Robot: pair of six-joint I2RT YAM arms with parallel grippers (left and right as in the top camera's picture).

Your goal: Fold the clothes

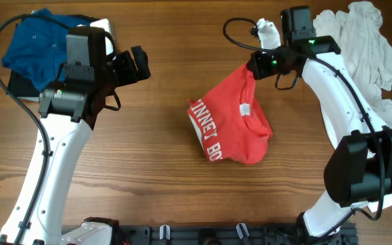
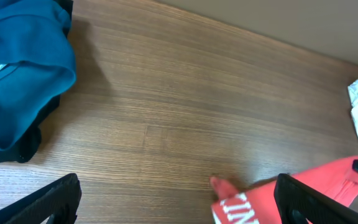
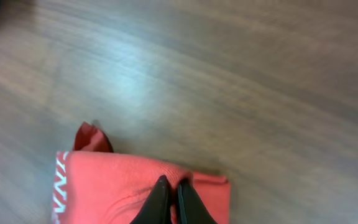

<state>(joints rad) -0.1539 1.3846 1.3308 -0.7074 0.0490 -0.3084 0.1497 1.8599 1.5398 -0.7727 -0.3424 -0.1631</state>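
The wooden bench (image 1: 148,150) carried work mostly undone. A heap of white garments (image 1: 366,34) lay crumpled in the upper right of the overhead view. A blue garment (image 1: 36,41) sat bunched over a dark garment (image 1: 19,85) in the upper left, and neither looked folded. At centre the red T-shirt (image 1: 233,122) lay in a loose lump, its lettering partly showing and one edge drawn up toward the upper right. The right fingers (image 3: 171,185) were pinched almost together on that red cloth. The left fingers (image 1: 143,62) stood spread wide over bare wood, holding nothing. By my reading, folding had barely begun and every piece was yet to do.
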